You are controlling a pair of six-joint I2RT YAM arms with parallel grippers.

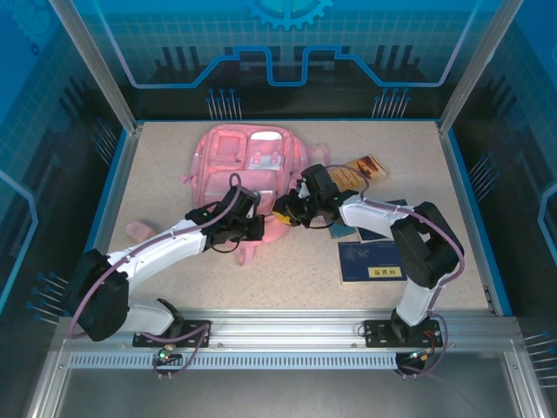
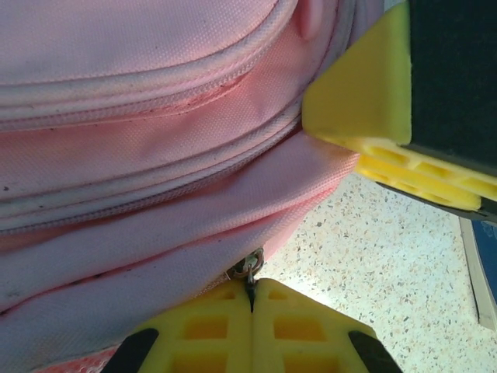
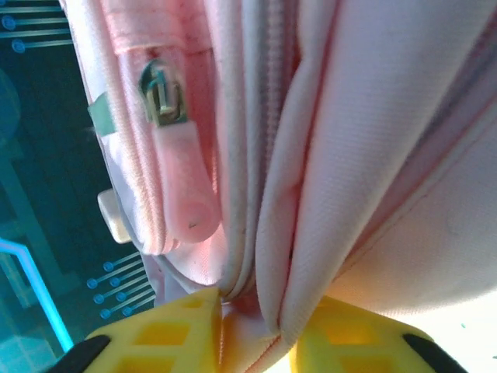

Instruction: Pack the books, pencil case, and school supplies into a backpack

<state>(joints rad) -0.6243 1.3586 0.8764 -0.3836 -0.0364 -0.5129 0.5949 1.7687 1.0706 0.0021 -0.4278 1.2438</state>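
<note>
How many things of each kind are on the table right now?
Backpack: 1
Navy books: 2
Tan-orange book: 1
Small pink piece: 1
Teal book: 1
Total: 6

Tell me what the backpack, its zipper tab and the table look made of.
The backpack: woven pink fabric, matte, likely nylon or polyester; fine weave grain shows. The zipper tab: smooth pink rubber or soft plastic, slightly glossy, on a dull metal slider. The table: hard speckled surface, stone-look laminate perhaps.
</note>
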